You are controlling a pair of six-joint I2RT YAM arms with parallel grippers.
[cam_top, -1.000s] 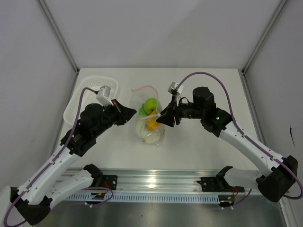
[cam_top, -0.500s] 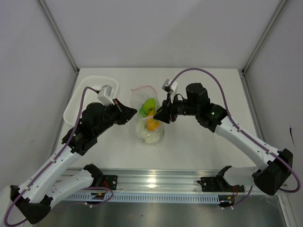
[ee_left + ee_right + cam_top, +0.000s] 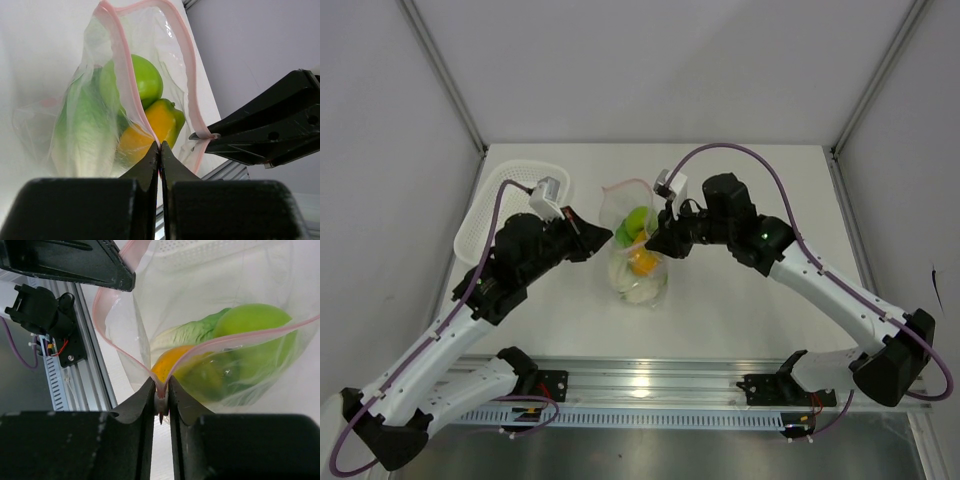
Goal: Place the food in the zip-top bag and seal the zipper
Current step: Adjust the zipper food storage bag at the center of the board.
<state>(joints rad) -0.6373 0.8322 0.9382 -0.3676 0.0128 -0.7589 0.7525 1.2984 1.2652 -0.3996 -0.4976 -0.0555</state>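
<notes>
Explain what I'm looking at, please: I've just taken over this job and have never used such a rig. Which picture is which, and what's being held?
These are two robot arms bolted at the near edge of a table. The wide picture looks down from above and behind them. The other two come from a camera on each wrist, so the black wedges at the bottom are that arm's own claw. On the table are a clear zip-top bag and, to its left, a white basket. Inside the bag are a green apple, an orange fruit and a leafy cabbage. The left claw and the right claw are each shut on the pink zipper, at opposite ends of the bag's mouth, which gapes open between them.
</notes>
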